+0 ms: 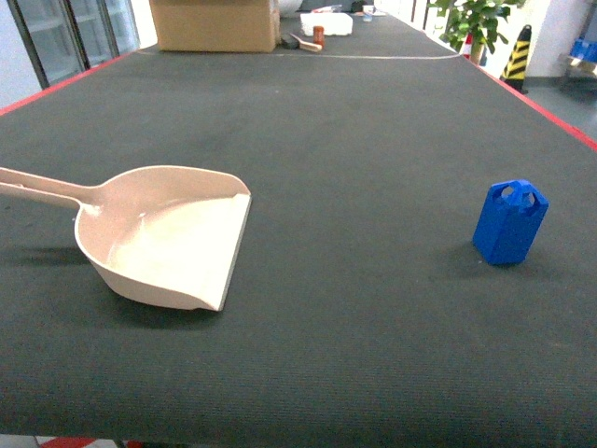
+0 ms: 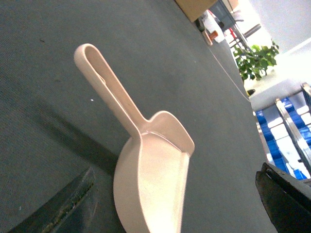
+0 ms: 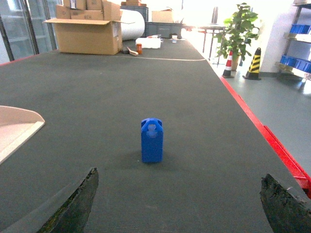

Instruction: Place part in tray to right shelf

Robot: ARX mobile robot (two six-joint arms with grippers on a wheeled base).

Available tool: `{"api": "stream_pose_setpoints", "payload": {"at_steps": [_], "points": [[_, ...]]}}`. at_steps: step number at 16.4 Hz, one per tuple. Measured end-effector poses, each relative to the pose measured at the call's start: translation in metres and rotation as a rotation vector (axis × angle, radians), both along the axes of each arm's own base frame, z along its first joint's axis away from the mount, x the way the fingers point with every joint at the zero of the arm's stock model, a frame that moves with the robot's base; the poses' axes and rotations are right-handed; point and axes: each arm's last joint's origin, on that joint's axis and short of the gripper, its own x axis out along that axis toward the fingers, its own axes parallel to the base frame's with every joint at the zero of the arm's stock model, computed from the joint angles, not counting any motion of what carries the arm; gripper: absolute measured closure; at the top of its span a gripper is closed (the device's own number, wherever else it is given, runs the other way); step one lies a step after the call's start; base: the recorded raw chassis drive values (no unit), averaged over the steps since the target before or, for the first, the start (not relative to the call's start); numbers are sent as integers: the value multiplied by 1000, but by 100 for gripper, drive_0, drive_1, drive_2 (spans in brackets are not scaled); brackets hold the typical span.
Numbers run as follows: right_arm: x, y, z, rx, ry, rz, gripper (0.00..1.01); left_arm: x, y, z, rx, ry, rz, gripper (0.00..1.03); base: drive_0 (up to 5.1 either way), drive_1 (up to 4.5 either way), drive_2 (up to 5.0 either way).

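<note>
The pale pinkish-beige tray lies on the dark table at the left, with its handle pointing left and its flat lip facing right. The blue part stands upright on the right side, well apart from the tray. My left gripper is open high and still short of the tray, whose scoop shows between the fingers and whose handle runs away up-left. My right gripper is open and empty. The part stands a short way ahead of it, slightly left of centre. Neither gripper shows in the head view. The right shelf is in view.
A cardboard box and small items sit at the table's far end. A red edge marks the table's right side, with floor, a potted plant and a striped cone beyond it.
</note>
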Motion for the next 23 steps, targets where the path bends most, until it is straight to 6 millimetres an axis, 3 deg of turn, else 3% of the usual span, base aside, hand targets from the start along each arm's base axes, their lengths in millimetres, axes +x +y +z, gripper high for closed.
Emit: {"api": "stream_pose_setpoints", "payload": {"at_steps": [4,6,11,18,20,22,23], "points": [[0,0,0,0,0,0,3,68,22,-45,-153,69,26,5,0,0,0],[0,0,0,0,0,0,3,87,25,-52,-187,48,2,5,0,0,0],[0,0,0,0,0,0,3,123,25,-57,-235,40,-8,5,0,0,0],[0,0,0,0,0,0,3,145,26,-77,-283,53,28,5,0,0,0],[0,0,0,0,0,0,3,151,24,-78,-295,39,12,22,0,0,0],[0,0,0,0,0,0,3,152,22,-80,-298,23,1,30,0,0,0],[0,0,0,0,0,0,3,153,20,-85,-306,33,-11,41,0,0,0]]}}
